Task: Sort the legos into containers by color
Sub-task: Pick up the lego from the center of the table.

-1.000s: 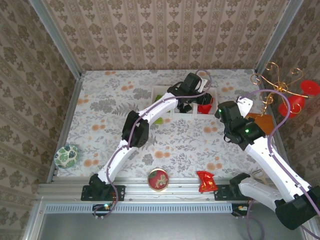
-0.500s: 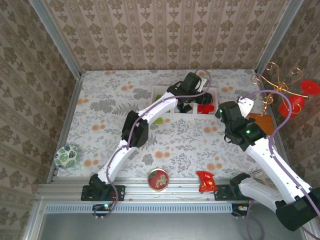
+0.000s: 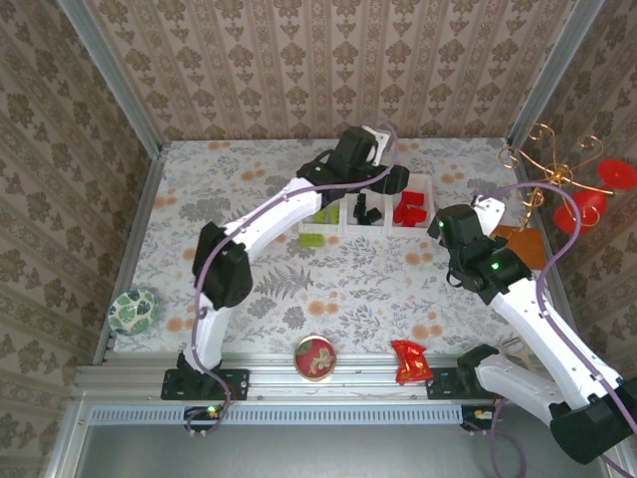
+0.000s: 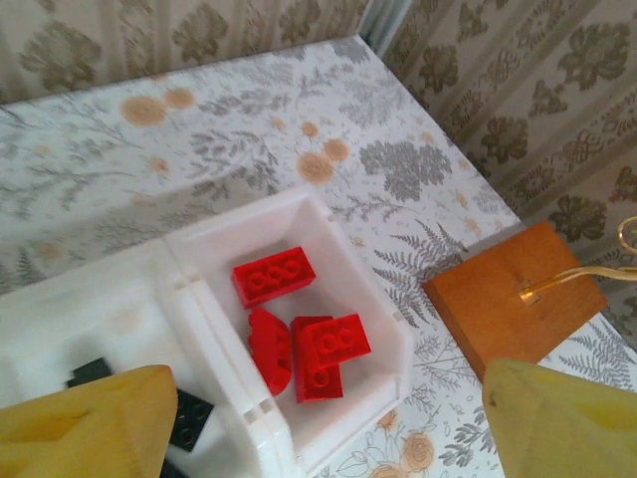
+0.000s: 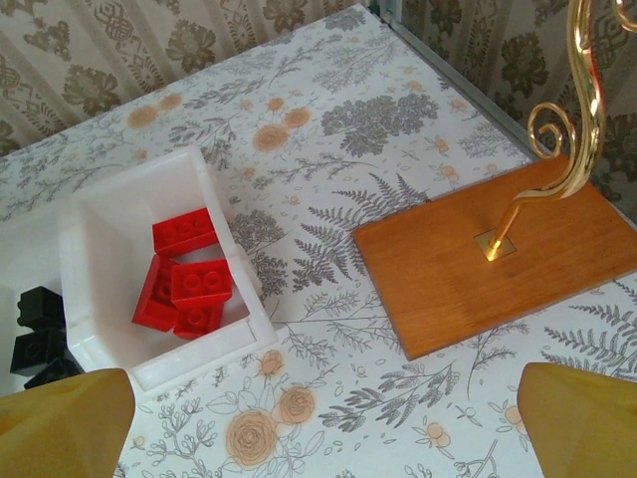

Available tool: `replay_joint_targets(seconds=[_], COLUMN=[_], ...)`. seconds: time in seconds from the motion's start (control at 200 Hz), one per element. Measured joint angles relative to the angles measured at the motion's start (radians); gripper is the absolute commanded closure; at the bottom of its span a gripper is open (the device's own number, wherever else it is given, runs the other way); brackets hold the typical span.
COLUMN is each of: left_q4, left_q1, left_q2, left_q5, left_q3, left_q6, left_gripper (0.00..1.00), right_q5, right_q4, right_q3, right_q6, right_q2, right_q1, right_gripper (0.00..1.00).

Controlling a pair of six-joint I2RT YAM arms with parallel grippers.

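Since a second ago we log the left gripper (image 3: 390, 181) drawn back off the right compartment, its elbow swung leftward and its jaws spread. Its yellow fingers (image 4: 85, 423) now stand wide apart, holding nothing, above the white tray (image 3: 370, 232). Left compartment: lime-green legos (image 3: 320, 213). Middle compartment: black legos (image 3: 363, 211). Right compartment: red legos (image 3: 408, 211), which we see as several bricks heaped together. Near the tray's right end: right gripper (image 3: 450, 227), fingers parted wide, empty. Further right: orange board (image 3: 522, 245) bearing a gold wire stand (image 3: 542, 159).
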Motion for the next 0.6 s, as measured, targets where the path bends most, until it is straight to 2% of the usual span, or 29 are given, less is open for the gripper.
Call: replay_joint_targets(seconds=[0.3,0.355,0.445,0.6], left_q4=[0.086,0.086,0.074,0.056], left_q1=[0.072,0.084,0.09,0.089], left_q2=[-0.298,-0.346,-0.418,-0.527], left_q5=[-0.128,-0.154,-0.201,-0.28], left_q3=[-0.444,-0.514,-0.606,-0.736], left_q6=[-0.019,-0.02,-0.027,-0.027], left_gripper=[0.12,0.07,0.0,0.0], right_q5=[-0.022,-0.026,-0.032,-0.041], right_q4=[0.017,0.019,0.023,0.027], right_q3=[0.001,0.004,0.009,0.013], right_q6=[-0.008,-0.007,-0.007,-0.007], right_q2=[0.06,0.068,0.078,0.084], right_q1=[0.0,0.0,0.0,-0.001], right_gripper=[0.0,0.0,0.0,0.0])
